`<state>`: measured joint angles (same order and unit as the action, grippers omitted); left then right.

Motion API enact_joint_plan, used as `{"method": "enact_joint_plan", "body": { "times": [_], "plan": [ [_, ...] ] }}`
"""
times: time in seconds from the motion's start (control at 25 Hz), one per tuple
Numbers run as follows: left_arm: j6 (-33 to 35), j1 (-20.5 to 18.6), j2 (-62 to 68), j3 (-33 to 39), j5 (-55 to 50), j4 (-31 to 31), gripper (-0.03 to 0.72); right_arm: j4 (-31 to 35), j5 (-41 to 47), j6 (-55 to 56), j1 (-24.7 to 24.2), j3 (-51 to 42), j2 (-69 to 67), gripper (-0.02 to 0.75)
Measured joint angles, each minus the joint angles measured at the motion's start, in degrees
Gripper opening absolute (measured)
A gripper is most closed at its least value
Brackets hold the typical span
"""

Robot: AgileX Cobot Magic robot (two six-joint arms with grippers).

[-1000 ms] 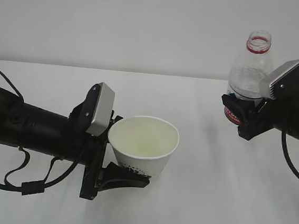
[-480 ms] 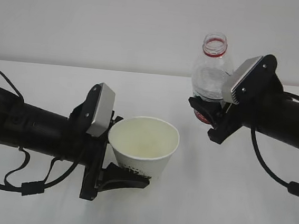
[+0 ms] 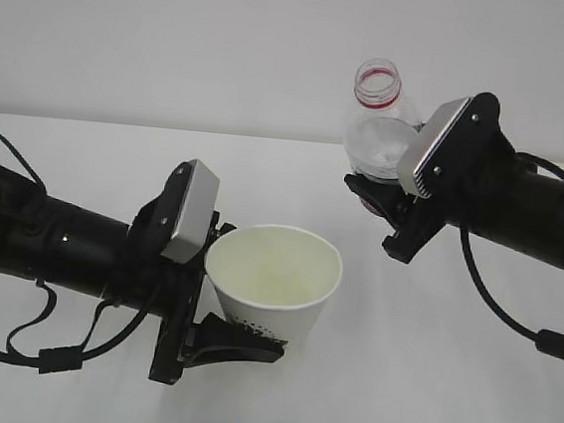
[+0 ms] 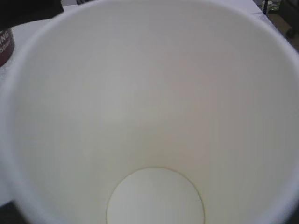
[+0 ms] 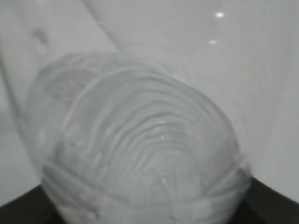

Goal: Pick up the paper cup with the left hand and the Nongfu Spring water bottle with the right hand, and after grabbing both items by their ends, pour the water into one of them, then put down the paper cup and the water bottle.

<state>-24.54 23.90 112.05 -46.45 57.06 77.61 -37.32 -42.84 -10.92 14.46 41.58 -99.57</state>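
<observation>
Cup and bottle are both gripped: we see the left hand (image 3: 215,310) clamping the paper cup (image 3: 274,278) at lower centre, the right hand (image 3: 381,199) holding the Nongfu Spring water bottle (image 3: 378,123) upper right, its label mostly hidden.

A bare test bench in a lab or robotics workroom, to judge by the plain white table (image 3: 425,385) set against a blank pale wall (image 3: 178,42), with nothing domestic around and only two black cabled robot arms working above the surface.
</observation>
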Motion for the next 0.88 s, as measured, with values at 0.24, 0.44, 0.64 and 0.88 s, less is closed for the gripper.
{"method": "enact_joint_plan", "body": {
  "times": [0.24,0.44,0.64,0.88],
  "plan": [
    [0.31,1.21,0.00,0.00,0.26,0.02,0.543,0.00,0.33,-3.64,0.00,0.00,0.00,0.484],
    [0.30,1.38,0.00,0.00,0.26,0.02,0.543,0.00,0.33,-5.95,0.00,0.00,0.00,0.484],
    [0.42,1.38,0.00,0.00,0.26,0.02,0.543,0.00,0.33,-9.48,0.00,0.00,0.00,0.484],
    [0.42,1.38,0.00,0.00,0.26,-0.09,0.543,-0.03,0.33,-11.86,0.00,1.54,0.00,0.484]
  ]
}}
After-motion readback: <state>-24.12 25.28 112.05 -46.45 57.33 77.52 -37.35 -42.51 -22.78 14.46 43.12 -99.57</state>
